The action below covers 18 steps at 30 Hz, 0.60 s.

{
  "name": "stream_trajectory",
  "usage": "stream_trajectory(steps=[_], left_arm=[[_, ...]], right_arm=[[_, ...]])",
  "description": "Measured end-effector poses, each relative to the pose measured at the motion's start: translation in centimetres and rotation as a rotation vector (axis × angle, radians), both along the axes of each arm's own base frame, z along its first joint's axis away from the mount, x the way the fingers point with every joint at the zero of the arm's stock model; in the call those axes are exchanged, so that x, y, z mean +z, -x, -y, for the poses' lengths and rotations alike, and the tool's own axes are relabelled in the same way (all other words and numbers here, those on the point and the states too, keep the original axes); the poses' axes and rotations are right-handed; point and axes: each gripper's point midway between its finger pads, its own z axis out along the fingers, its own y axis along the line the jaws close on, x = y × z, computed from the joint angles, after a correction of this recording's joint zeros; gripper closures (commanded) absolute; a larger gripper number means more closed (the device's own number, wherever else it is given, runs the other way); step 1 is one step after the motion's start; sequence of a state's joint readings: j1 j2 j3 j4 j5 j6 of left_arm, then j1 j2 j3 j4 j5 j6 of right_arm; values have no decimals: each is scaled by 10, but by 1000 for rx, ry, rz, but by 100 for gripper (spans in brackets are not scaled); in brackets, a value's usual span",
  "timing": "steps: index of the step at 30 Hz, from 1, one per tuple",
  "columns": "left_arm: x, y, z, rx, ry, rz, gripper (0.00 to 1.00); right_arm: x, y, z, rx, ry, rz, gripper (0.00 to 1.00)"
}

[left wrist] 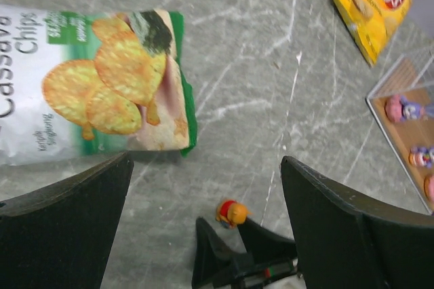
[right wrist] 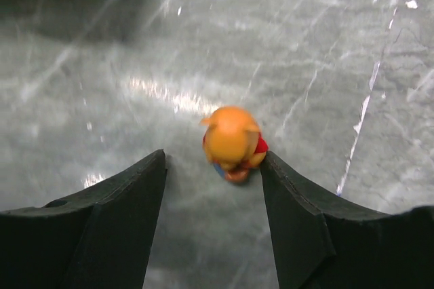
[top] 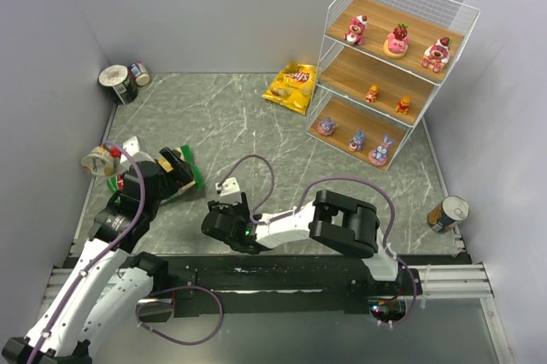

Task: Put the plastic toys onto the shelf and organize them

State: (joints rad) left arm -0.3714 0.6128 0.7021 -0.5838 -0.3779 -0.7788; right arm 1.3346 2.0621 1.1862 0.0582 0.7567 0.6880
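A small orange toy (right wrist: pixel 232 141) in a red shirt lies on the grey marble table, between the tips of my open right gripper (right wrist: pixel 213 160) and touching its right finger. It also shows in the left wrist view (left wrist: pixel 231 213). In the top view the right gripper (top: pixel 215 217) is low over the table at centre left and hides the toy. My left gripper (left wrist: pixel 207 174) is open and empty, above the table beside the green chip bag (left wrist: pixel 102 85). The shelf (top: pixel 342 75) stands at the back right with three strawberry toys (top: pixel 397 40), two orange toys (top: pixel 373 93) and three purple-pink toys (top: pixel 356 140).
A yellow chip bag (top: pixel 292 86) lies left of the shelf. Two tin cans (top: pixel 120 82) stand in the back left corner, one can (top: pixel 101 161) lies at the left wall, and one (top: pixel 447 213) at the right wall. The green bag (top: pixel 191 169) lies under my left arm.
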Motion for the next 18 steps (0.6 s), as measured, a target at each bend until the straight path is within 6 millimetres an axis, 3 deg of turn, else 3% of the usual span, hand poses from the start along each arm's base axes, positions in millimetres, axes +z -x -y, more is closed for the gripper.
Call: stream_trajectory(steps=[11,18], left_arm=[[-19,-7,19,-112,-24,-55,4],[-24,-9,22,-140,-46,-71,4]], right_arm=[[4,-23,-5,-96,-143,12,38],[1,-25,-2,-51,-140,36,32]])
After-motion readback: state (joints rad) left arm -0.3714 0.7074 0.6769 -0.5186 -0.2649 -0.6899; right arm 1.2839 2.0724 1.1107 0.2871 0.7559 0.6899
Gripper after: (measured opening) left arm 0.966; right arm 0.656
